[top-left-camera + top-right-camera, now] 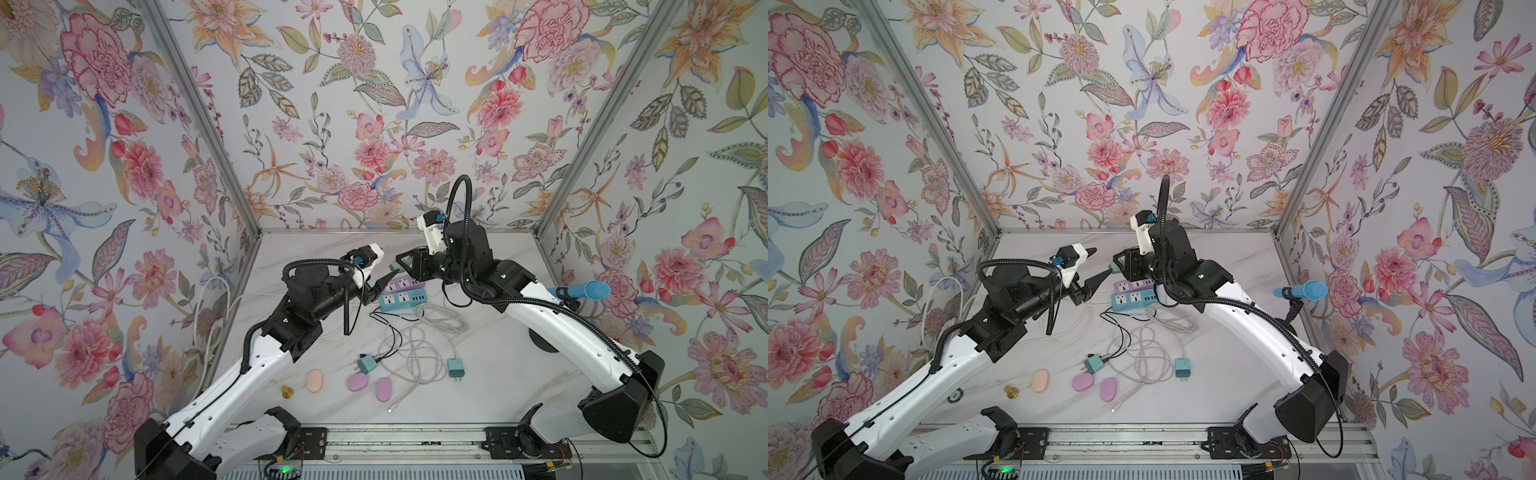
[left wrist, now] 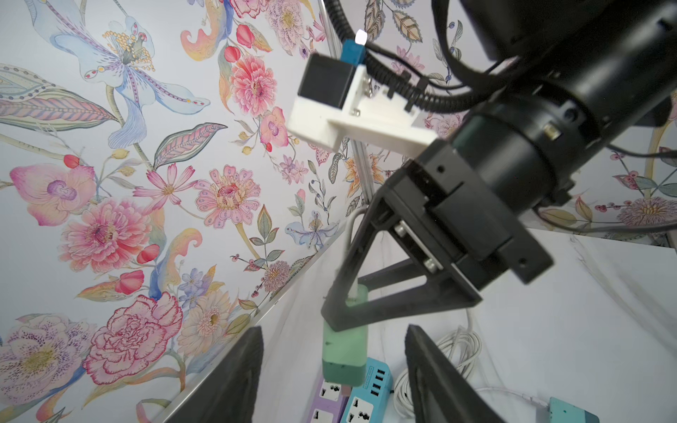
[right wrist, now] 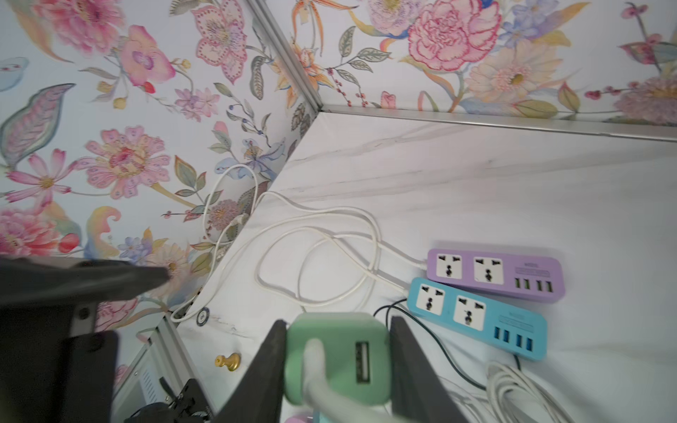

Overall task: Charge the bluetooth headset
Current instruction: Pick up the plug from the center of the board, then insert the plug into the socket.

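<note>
My right gripper (image 3: 337, 366) is shut on a green charger adapter (image 3: 337, 351) with a pale cable plugged into it, and holds it in the air above the purple power strip (image 3: 494, 274) and the blue power strip (image 3: 476, 315). My left gripper (image 2: 335, 366) is open; its fingers (image 2: 234, 377) stand either side of the adapter (image 2: 344, 355) without touching it. In both top views the two grippers meet at the back middle (image 1: 1103, 261). Three oval headset cases lie near the front: peach (image 1: 315, 380), purple (image 1: 357, 382) and pink (image 1: 383, 389).
Two teal adapters lie among loose cables, one (image 1: 366, 364) on a black lead, one (image 1: 456, 368) on a white lead. A coiled white cable (image 1: 440, 318) sits beside the strips. A gold knob (image 1: 286, 391) lies front left. A blue microphone (image 1: 582, 289) stands at the right wall.
</note>
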### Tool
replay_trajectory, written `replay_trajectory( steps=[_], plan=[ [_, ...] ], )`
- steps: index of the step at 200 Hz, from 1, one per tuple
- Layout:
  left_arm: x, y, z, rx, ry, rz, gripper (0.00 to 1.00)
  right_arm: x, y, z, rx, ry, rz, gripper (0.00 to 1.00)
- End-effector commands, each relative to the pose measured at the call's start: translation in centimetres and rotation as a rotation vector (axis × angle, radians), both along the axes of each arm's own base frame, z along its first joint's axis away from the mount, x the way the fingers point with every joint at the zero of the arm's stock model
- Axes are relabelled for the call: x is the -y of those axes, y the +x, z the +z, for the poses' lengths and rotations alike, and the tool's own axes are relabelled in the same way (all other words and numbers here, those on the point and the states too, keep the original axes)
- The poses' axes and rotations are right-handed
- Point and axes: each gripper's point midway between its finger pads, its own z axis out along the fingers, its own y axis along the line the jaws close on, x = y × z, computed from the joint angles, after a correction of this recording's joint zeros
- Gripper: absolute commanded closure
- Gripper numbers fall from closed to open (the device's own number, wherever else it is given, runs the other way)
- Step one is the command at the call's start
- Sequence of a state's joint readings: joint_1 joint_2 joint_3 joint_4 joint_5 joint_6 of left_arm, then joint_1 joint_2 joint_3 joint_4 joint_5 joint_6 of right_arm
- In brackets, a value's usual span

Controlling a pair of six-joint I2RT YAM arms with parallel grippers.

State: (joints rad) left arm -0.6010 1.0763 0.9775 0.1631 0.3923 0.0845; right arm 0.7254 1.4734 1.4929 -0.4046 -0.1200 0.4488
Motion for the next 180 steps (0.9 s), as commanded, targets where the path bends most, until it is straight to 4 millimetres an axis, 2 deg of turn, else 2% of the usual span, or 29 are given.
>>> replay_trajectory(
  steps=[1, 11, 32, 66, 85, 111, 116, 118, 122, 129, 144, 158, 180],
  plan=[
    [-0.2, -0.4, -0.3, -0.019, -0.035, 0.003, 0.35, 2.7, 1.3, -2.4, 0.013, -0.094, -0.106, 1.0],
    [-0.5, 0.1, -1.2, -0.059, -0.038, 0.033, 0.37, 3.7, 1.9, -3.7, 0.027, -0.151, -0.142, 1.0],
    [-0.9, 2.5, -3.7, -0.234, -0.092, 0.103, 0.54, 4.8, 3.0, -6.2, 0.081, -0.243, -0.184, 1.0],
    [0.3, 7.0, -9.4, -0.609, -0.158, 0.14, 0.7, 5.8, 4.8, -10.0, 0.123, -0.29, -0.233, 1.0],
    [1.6, 8.6, -12.2, -0.738, -0.147, 0.129, 0.79, 5.9, 6.1, -11.9, 0.105, -0.303, -0.251, 1.0],
    [2.7, 9.6, -14.9, -0.843, -0.183, 0.129, 0.83, 5.2, 7.2, -14.1, 0.072, -0.327, -0.243, 1.0],
    [2.7, 9.7, -14.9, -0.847, -0.19, 0.134, 0.84, 6.2, 8.1, -14.6, 0.056, -0.329, -0.27, 1.0],
    [2.6, 9.7, -14.9, -0.849, -0.193, 0.136, 0.84, 6.2, 8.2, -14.8, 0.051, -0.327, -0.271, 1.0],
    [2.8, 10.1, -16.4, -0.878, -0.182, 0.151, 0.84, 6.2, 8.3, -15.1, 0.039, -0.325, -0.272, 1.0],
    [2.7, 10.2, -16.9, -0.89, -0.185, 0.156, 0.86, 6.1, 8.5, -15.7, 0.022, -0.31, -0.271, 1.0],
    [2.6, 10.2, -17.8, -0.91, -0.179, 0.167, 0.86, 5.4, 9.0, -16.3, 0.002, -0.281, -0.264, 1.0],
    [2.1, 10.4, -18.9, -0.942, -0.184, 0.184, 0.81, 4.5, 9.4, -16.6, -0.008, -0.261, -0.253, 1.0],
    [1.3, 10.2, -20.9, -1.015, -0.209, 0.197, 0.82, 2.6, 9.1, -16.9, -0.013, -0.251, -0.214, 1.0]
  ],
)
